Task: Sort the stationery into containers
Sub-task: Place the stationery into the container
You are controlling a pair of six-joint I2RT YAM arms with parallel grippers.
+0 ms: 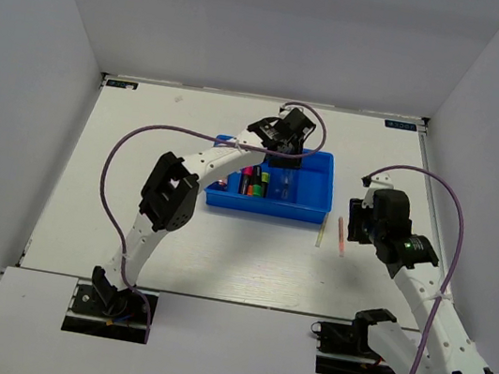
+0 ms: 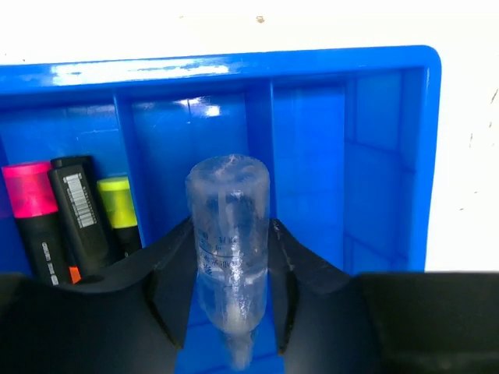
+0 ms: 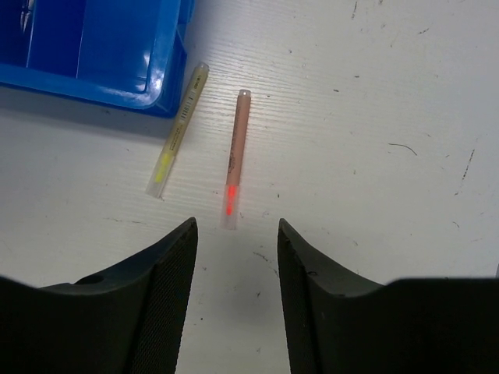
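The bright-blue tray (image 1: 312, 211) lies at the table's middle back; it also shows in the left wrist view (image 2: 234, 66). My left gripper (image 2: 230, 273) hangs over a middle compartment, open around a clear pen (image 2: 228, 234) standing between its fingers. Pink-capped (image 2: 28, 191) and yellow-capped (image 2: 117, 201) highlighters lie in the compartment to the left. My right gripper (image 3: 236, 234) is open well above the table. The pink stick (image 3: 234, 160) lies right in front of it and the pale-yellow stick (image 3: 178, 131) lies beside that, by the tray's corner (image 3: 160, 97).
Both sticks also show in the top view, pink (image 1: 342, 235) and pale-yellow (image 1: 320, 233), on the white table right of the tray. Purple cables loop over both arms. Grey walls close the table on three sides.
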